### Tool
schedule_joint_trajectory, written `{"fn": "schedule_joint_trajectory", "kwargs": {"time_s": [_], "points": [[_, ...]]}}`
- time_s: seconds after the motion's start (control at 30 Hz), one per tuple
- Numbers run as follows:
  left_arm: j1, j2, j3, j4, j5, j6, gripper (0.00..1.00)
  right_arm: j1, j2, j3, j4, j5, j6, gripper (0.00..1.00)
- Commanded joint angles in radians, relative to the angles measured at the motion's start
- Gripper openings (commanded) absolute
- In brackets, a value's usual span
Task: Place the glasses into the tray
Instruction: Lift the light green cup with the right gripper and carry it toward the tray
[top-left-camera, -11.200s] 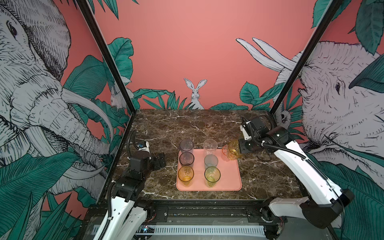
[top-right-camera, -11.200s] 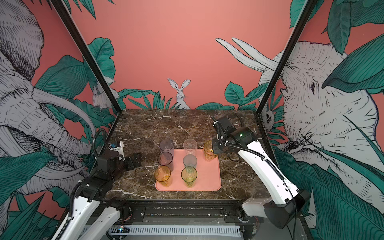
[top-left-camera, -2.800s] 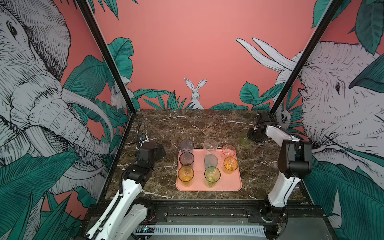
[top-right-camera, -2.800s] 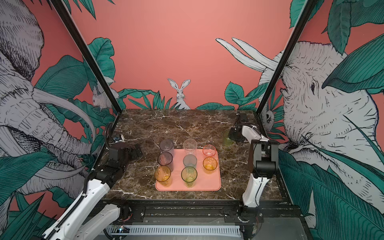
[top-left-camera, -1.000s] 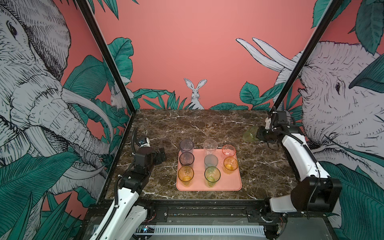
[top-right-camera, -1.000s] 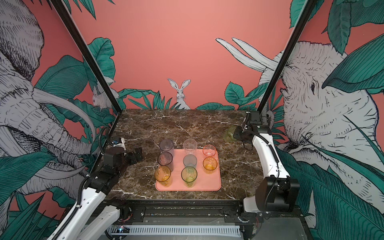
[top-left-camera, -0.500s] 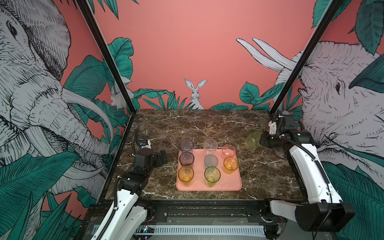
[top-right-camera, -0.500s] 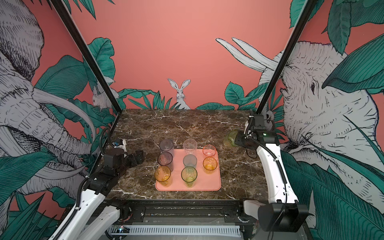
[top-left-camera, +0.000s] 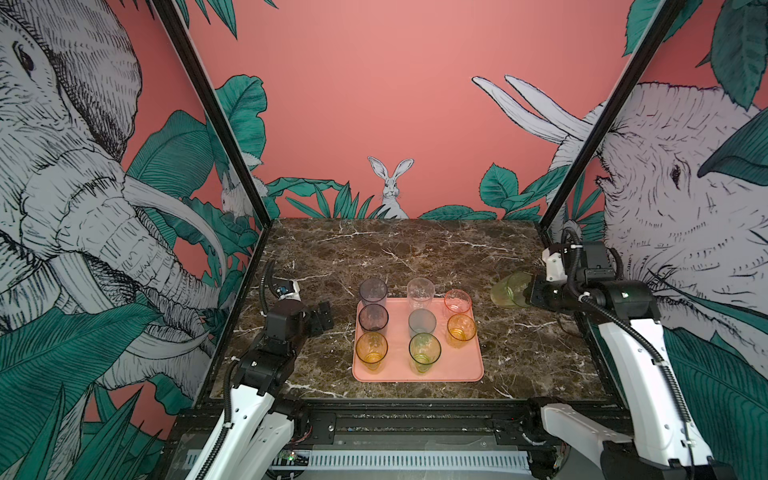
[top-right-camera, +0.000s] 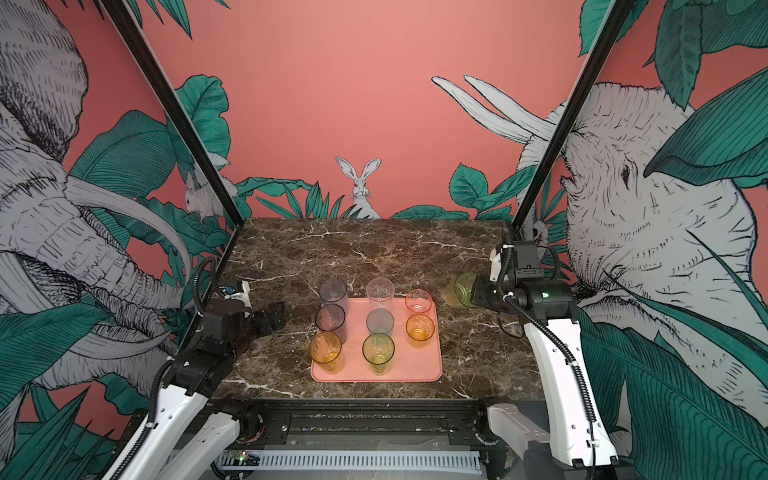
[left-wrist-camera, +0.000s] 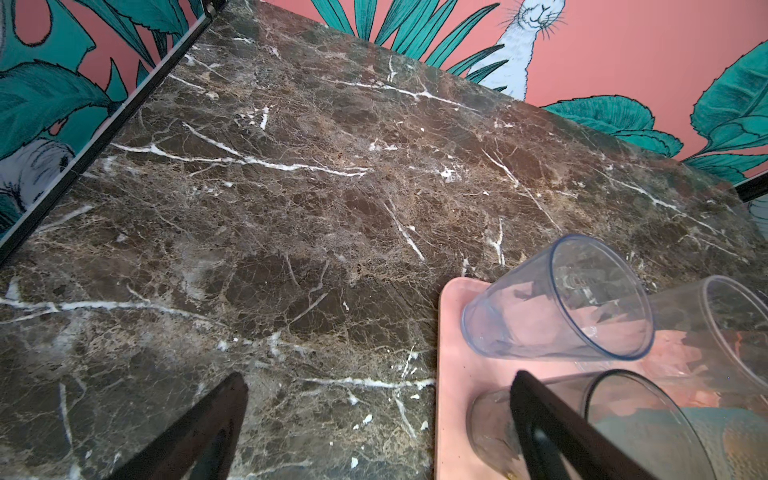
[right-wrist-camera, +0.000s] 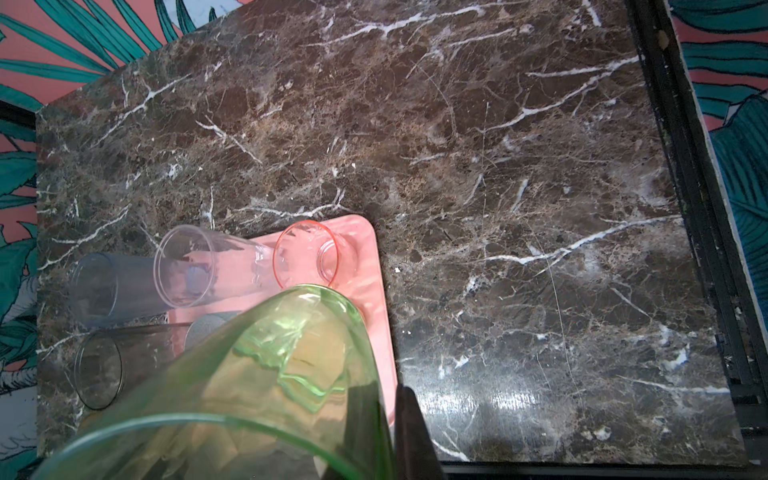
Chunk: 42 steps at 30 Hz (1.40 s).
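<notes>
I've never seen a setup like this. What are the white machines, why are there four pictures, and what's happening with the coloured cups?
These are two white robot arms, each ending in a black two-fingered gripper. Two pictures look down on the whole scene from one camera head above; the other two come from a small camera on each arm's wrist. On the brown marble table lies a flat salmon-pink tray, and eight translucent tumblers stand upright in it: clear, bluish, smoky, grey, pink, green and two amber. The right gripper is shut on the rim of a ninth, pale green tumbler, held tipped on its side to the right of the tray, not yet in it. The left gripper hangs open and empty, left of the tray.
</notes>
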Motion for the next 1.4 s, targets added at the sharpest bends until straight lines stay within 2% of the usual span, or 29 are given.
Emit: {"fn": "schedule_joint_trajectory", "kwargs": {"time_s": [0.0,0.3,0.63,1.03,1.37], "points": [[0.005,-0.019,-0.014,-0.032,0.007,-0.015,0.99,0.021,-0.034,0.025,-0.055,0.024,0.009,0.00],[0.005,-0.025,-0.015,-0.035,0.011,-0.017,0.99,0.074,-0.109,-0.013,-0.129,0.074,0.020,0.00],[0.006,0.009,-0.007,-0.017,0.024,-0.030,0.99,0.104,-0.175,-0.075,-0.166,0.072,0.042,0.00],[0.005,0.035,-0.019,0.009,0.045,-0.049,0.99,0.141,-0.237,-0.309,-0.070,0.043,0.094,0.00],[0.005,0.050,-0.025,0.021,0.057,-0.065,0.99,0.175,-0.257,-0.487,0.010,0.067,0.138,0.00]]}}
